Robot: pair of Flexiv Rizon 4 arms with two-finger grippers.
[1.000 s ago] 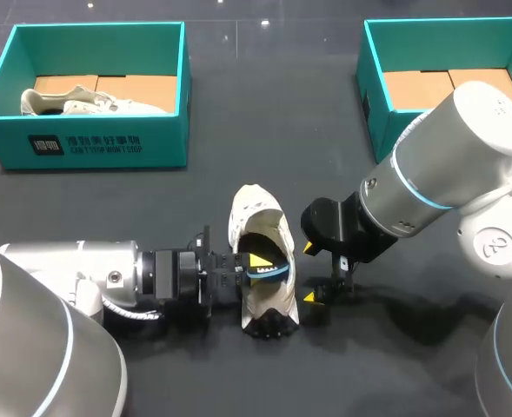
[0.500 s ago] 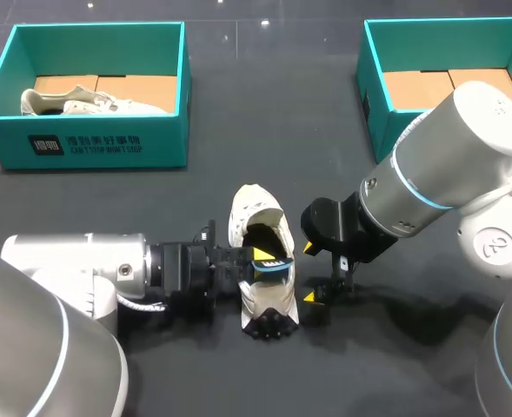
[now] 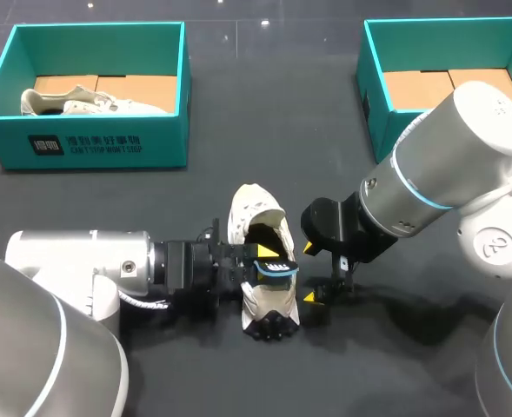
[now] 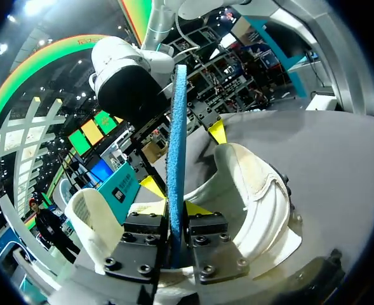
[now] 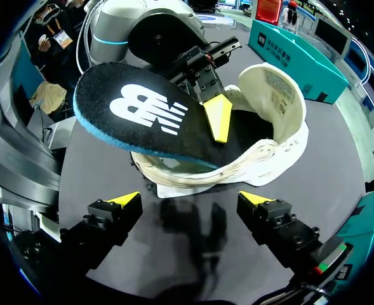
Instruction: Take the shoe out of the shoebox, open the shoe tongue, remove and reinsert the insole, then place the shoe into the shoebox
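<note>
A white shoe [image 3: 254, 211] lies in the middle of the dark table, its opening turned up. My left gripper [image 3: 260, 259] comes in from the left and is shut on the black insole with a blue underside [image 3: 275, 268], which sticks out of the shoe's opening. In the left wrist view the insole [image 4: 176, 127] stands edge-on between the fingers of that gripper [image 4: 174, 204], over the shoe [image 4: 256, 184]. My right gripper [image 3: 310, 273] stands open just right of the shoe. Its wrist view shows the insole [image 5: 142, 121] and shoe [image 5: 272, 121] ahead of this open gripper [image 5: 190, 200].
A teal shoebox [image 3: 90, 143] at the back left holds another white shoe [image 3: 82, 102]. A second teal shoebox [image 3: 373, 95] at the back right shows only its cardboard bottom. Bare table lies between the boxes and in front of the shoe.
My left arm has pushed to the right, carrying the insole further over the shoe's opening. The right arm has kept still.
</note>
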